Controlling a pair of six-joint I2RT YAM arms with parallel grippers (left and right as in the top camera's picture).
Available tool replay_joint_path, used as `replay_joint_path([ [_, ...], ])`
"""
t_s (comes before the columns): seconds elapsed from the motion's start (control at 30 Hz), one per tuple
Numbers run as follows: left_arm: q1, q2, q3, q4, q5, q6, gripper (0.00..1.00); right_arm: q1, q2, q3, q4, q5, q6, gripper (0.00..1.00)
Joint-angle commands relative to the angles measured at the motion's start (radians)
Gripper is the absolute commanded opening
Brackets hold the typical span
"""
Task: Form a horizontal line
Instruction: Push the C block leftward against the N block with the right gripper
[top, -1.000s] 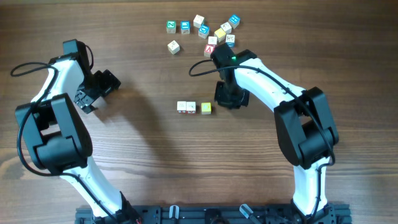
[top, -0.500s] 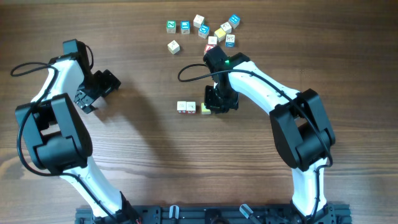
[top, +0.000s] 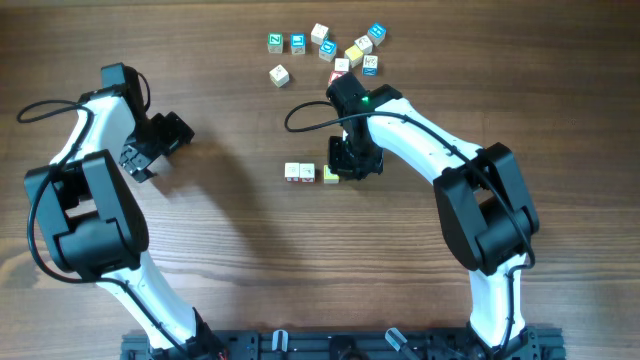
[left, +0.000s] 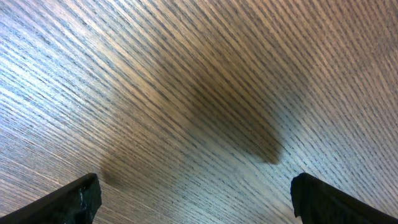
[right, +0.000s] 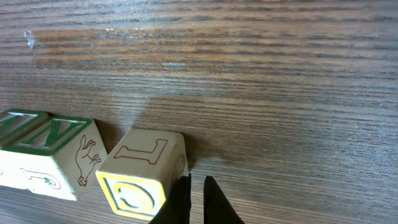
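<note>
Since a second ago the right claw (top: 343, 170) has slid left to the yellow cube (top: 331, 175) that ends the horizontal line (top: 307, 173), which lies at the middle of the surface (top: 230, 230). The left claw (top: 150, 150) sits well apart. Left wrist: that claw gapes wide over bare wood. Right wrist: the claw, pinched shut and empty, is just beside the yellow cube's side.

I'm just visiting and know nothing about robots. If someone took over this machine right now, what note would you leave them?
Left gripper: open, holding nothing, over bare table.
Right gripper: shut, empty, tips beside the yellow cube.
Done: row of three cubes mid-table, yellow one at its right end.
Left: probably add more from the loose cubes farther back.
</note>
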Motion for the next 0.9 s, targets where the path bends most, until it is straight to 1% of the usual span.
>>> replay_joint_path([
  [0.0, 0.003, 0.011, -0.003, 0.0, 0.008, 0.004, 1.0, 0.0, -0.005, -0.003, 0.001, -0.003, -0.019, 0.09],
  [0.33, 0.003, 0.011, -0.003, 0.0, 0.008, 0.004, 1.0, 0.0, -0.005, -0.003, 0.021, 0.008, -0.036, 0.12],
  [0.37, 0.003, 0.011, -0.003, 0.0, 0.008, 0.005, 1.0, 0.0, -0.005, -0.003, 0.021, 0.008, -0.036, 0.17],
  [0.4, 0.003, 0.011, -0.003, 0.0, 0.008, 0.005, 1.0, 0.0, -0.005, -0.003, 0.021, 0.008, -0.037, 0.19],
  [0.63, 0.003, 0.011, -0.003, 0.0, 0.008, 0.004, 1.0, 0.0, -0.005, -0.003, 0.021, -0.003, -0.069, 0.2],
  [0.8, 0.003, 0.011, -0.003, 0.0, 0.008, 0.005, 1.0, 0.0, -0.005, -0.003, 0.021, -0.003, -0.061, 0.33],
  [0.87, 0.003, 0.011, -0.003, 0.0, 0.008, 0.004, 1.0, 0.0, -0.005, -0.003, 0.021, -0.002, -0.061, 0.33],
])
